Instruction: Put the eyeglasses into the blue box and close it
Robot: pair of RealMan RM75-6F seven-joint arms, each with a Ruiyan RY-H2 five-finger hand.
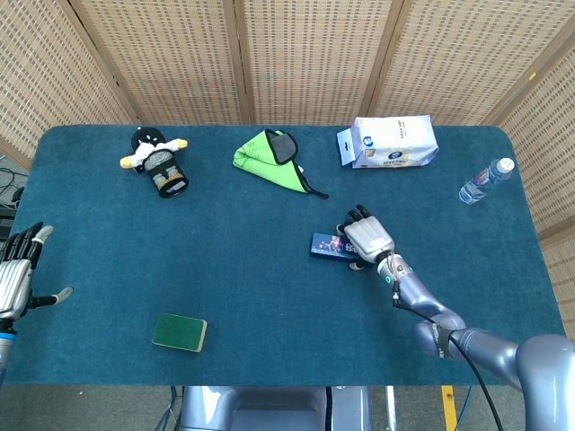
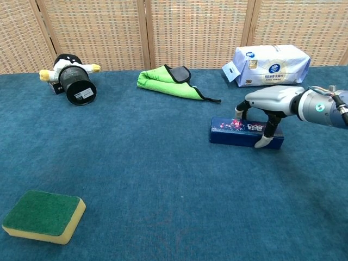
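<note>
I am holding the right robot hand [image 2: 265,111] arched over the blue box [image 2: 239,132], its fingers draped over the far edge of the lid and the thumb pressing the near side face, so it is clamped around the box's right end. The box is lying closed and flat on the tabletop [image 1: 260,269], a little toward 4 o'clock from the middle. I cannot see the eyeglasses anywhere, so I cannot tell whether they are inside. The left robot hand [image 1: 16,274] is hanging off the tabletop's 9 o'clock edge with its fingers spread apart and nothing in them. Toward 12 o'clock from the box the green cloth [image 2: 166,79] is lying folded, and the white tissue pack [image 2: 272,63] is sitting at 1 o'clock near the far edge. A water bottle [image 1: 485,181] is resting at 2 o'clock close to the right edge. The penguin pen holder [image 1: 157,162] is tipped over at 10 o'clock, and the green sponge [image 2: 43,216] is lying at 7 o'clock near the front edge. Wide open carpet is showing between the box and the sponge.
</note>
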